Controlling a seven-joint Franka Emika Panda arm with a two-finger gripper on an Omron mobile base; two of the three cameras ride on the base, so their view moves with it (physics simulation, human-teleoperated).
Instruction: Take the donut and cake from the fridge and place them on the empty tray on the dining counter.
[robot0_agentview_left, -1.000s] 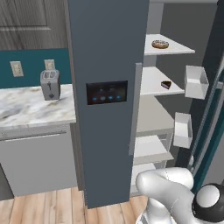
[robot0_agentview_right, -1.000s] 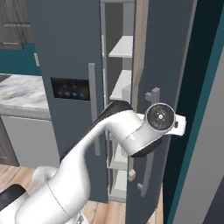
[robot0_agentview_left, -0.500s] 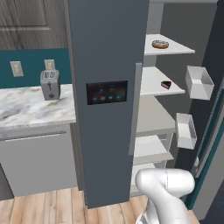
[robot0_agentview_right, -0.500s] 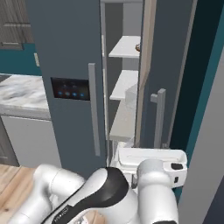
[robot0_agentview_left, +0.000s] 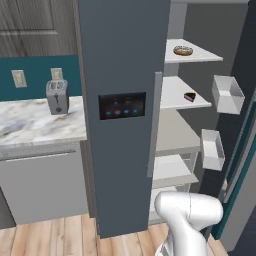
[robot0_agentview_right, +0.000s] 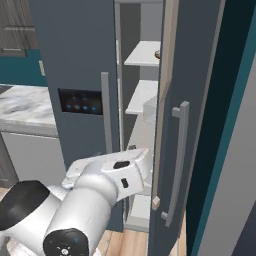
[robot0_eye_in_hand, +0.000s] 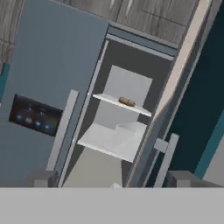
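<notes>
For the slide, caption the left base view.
Open slate-blue fridge: speckled ring donut on top shelf, dark cake wedge on the shelf below.

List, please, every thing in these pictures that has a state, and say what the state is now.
fridge: right door open, left door shut.
donut: lying on the top shelf, untouched.
cake: sitting on the second shelf, near its front edge.
door bins: nothing visible in them.
toaster: upright on the marble counter, no bread seen in it.
gripper: open, holding nothing, pointed at the fridge shelves.
</notes>
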